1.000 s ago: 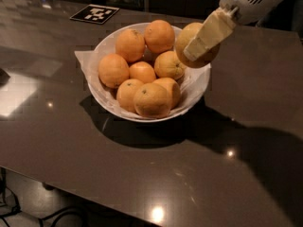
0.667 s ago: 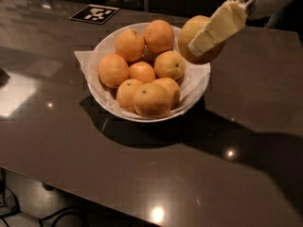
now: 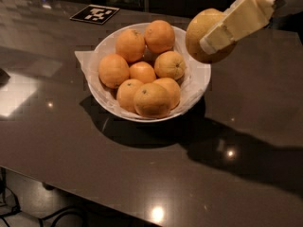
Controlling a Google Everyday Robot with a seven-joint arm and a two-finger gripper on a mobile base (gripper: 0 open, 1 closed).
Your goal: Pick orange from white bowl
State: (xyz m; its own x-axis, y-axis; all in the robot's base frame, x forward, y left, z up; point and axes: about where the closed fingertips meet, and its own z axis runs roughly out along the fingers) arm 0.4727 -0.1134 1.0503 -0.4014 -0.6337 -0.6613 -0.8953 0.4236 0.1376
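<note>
My gripper comes in from the upper right and is shut on the large, dull yellow-orange orange. It holds the orange in the air above the right rim of the white bowl. A cream-coloured finger lies across the fruit's right side and hides part of it. The paper-lined bowl stands on the dark table and holds several smaller, deeper-orange oranges.
The dark glossy table runs across the view, with its front edge at the lower left. A black-and-white marker tag lies on the table behind the bowl. White paper sticks out over the bowl's left rim.
The gripper has lifted the large orange a little further up and to the right, and it now hangs above the right rim. The other oranges have stayed put.
</note>
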